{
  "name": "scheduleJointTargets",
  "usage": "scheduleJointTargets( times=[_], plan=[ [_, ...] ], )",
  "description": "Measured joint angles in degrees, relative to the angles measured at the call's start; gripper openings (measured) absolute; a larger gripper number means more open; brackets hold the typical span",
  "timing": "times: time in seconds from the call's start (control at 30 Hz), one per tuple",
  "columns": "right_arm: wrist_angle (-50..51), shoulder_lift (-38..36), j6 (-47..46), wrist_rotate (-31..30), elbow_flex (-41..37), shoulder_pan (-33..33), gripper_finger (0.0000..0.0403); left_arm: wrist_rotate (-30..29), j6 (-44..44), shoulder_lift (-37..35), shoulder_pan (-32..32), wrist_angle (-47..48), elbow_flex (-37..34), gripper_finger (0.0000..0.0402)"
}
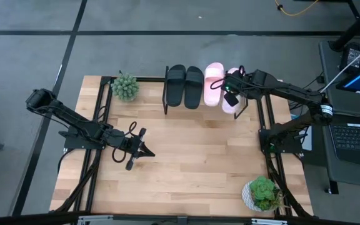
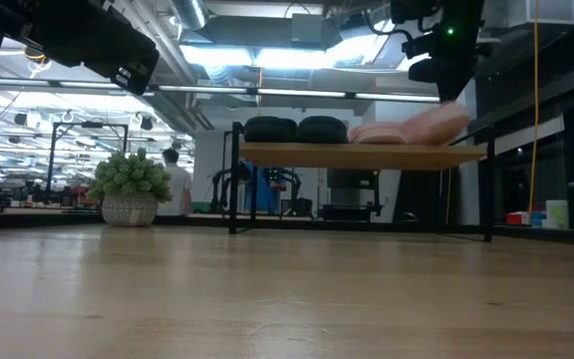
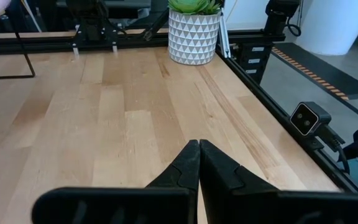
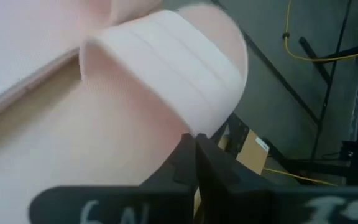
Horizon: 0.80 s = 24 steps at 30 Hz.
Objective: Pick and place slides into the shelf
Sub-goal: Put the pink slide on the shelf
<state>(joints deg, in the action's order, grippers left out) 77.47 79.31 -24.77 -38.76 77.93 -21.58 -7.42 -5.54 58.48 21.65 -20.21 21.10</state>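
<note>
Up over the shelf (image 1: 255, 107), the right pincer (image 1: 231, 95) hovers with its fingers pressed together, gripping the last pink slide (image 1: 233, 103) by its strap. Just beside it lie the other pink slide (image 1: 213, 84) and two black slides (image 1: 184, 85). Well away, the left pincer (image 1: 144, 150) is closed above the bare surface (image 1: 192, 162).

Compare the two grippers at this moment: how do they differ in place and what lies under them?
The left gripper hangs over bare tabletop, far from the shelf; the right gripper sits at the shelf, above the outermost pink slide. The left arm waits; the right is at work. Both have their fingers shut, but only the right holds a slide.
</note>
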Motion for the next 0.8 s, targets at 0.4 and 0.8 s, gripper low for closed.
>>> scheduleJointTargets(
  times=[0.4, 0.8],
  plan=[
    [-8.57, 0.00, 6.00, -0.50, 0.02, 0.00, 0.0002, 0.00, 0.19, 0.01, 0.00, 0.00, 0.00, 0.0004],
    [-10.15, 0.00, 7.33, 3.37, 0.04, -0.02, 0.0004, 0.00, 0.20, 0.02, 0.00, 0.01, 0.01, 0.0004]
  ],
)
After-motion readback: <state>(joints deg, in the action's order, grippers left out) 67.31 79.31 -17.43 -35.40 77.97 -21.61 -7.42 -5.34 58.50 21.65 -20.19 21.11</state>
